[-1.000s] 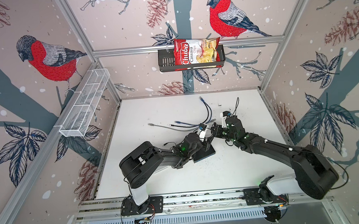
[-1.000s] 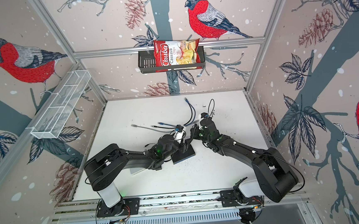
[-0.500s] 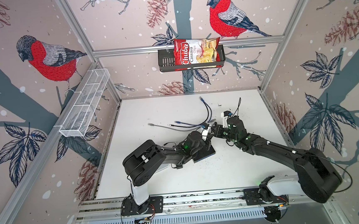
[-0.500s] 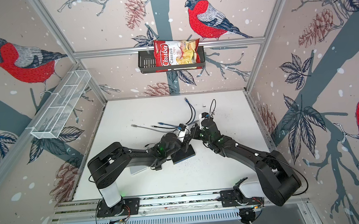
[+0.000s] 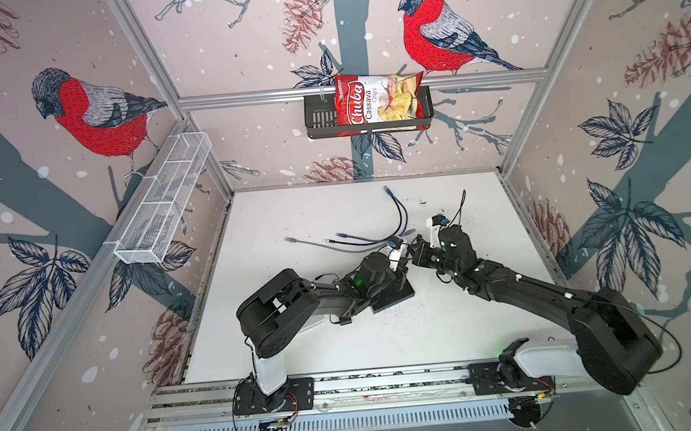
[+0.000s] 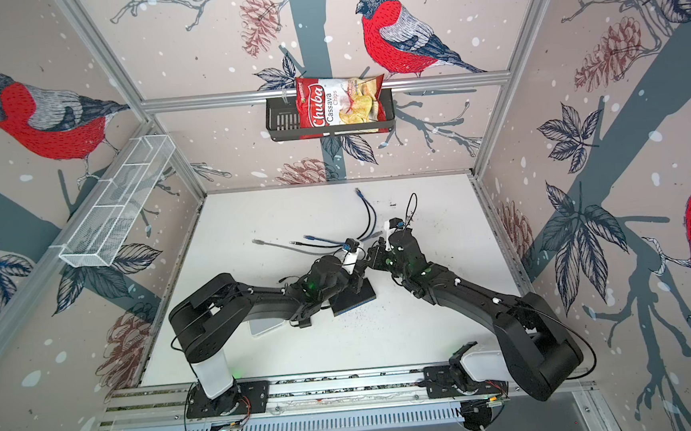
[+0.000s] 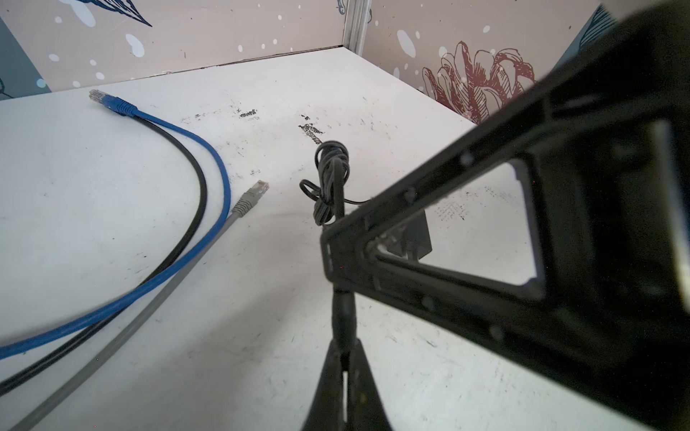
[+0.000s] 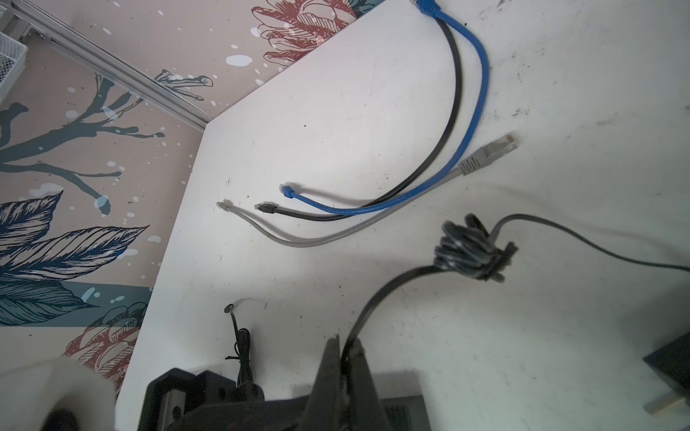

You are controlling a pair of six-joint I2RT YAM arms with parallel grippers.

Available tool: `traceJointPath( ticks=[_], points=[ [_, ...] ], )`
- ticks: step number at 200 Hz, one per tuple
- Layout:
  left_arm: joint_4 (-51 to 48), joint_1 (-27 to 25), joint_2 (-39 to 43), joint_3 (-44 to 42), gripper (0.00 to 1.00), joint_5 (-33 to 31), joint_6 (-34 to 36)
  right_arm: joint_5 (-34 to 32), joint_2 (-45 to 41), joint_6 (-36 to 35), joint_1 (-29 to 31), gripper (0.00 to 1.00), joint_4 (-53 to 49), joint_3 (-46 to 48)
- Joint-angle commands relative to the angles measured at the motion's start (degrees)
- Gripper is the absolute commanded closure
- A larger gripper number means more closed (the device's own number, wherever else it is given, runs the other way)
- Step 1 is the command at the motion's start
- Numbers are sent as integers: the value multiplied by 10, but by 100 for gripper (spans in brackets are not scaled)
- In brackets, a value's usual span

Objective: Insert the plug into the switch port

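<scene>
Left claw (image 7: 344,354) clenched on black plug (image 7: 343,317), right claw (image 8: 347,350) clenched on its cord (image 8: 377,298), near switch (image 5: 395,298)

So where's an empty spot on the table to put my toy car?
The front of the table, between the black box and the metal rail, is bare. So is the back left corner, behind the cables. The middle is crowded: cables, box, and the left hand and right hand pinching a black cord.
</scene>
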State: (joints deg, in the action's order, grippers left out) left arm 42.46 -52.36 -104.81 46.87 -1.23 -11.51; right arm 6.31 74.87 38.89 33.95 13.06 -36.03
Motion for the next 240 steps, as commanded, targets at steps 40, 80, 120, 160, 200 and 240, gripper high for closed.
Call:
traceJointPath(
  ticks=[40, 80, 120, 160, 200, 240],
  points=[
    [38, 0, 7, -3, 98, 3, 12, 4, -4, -6, 1, 98, -13, 5],
    [54, 0, 5, -3, 90, 25, 15, 7, -2, -6, 2, 98, -12, 5],
    [44, 0, -3, 10, 90, 29, 17, 9, -3, -5, 1, 98, -10, 6],
    [41, 0, -4, 8, 99, 23, 20, 10, -4, -5, 2, 98, -10, 5],
    [30, 0, 10, 3, 100, 18, 44, 14, 0, -28, 1, 91, -28, -3],
    [-41, 1, 42, 0, 100, 10, 118, 15, -28, -125, -4, 54, -78, -12]
  ],
)
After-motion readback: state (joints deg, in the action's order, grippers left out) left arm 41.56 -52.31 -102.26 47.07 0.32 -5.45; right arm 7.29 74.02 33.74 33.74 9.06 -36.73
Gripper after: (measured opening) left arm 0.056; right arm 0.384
